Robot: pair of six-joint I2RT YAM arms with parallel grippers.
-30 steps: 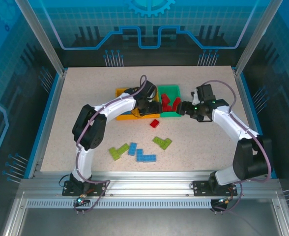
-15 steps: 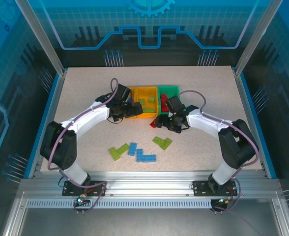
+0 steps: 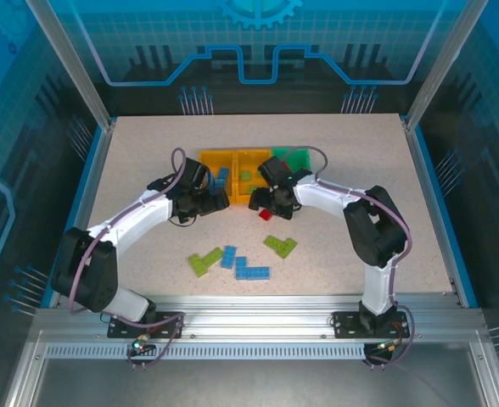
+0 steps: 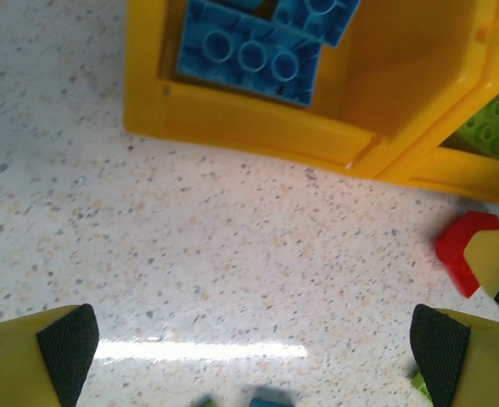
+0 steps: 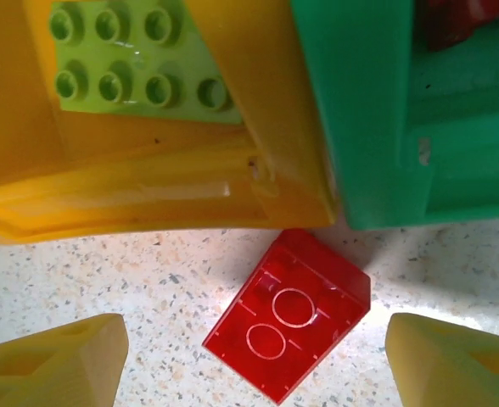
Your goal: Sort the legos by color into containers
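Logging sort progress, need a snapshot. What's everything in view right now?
bins: 3, two yellow and one green, joined row mid-table
binned blue: at least 2, blue, left yellow bin
binned lime: at least 1, lime, middle yellow bin
binned red: count unclear, red, green bin
loose red: 1, red, on table just in front of bins
loose lime: 4, lime, near side of table
loose blue: 3, blue, between the loose lime
table: 1, speckled beige
left gripper: jaws open, over bare table by left bin
right gripper: jaws open, straddling loose red
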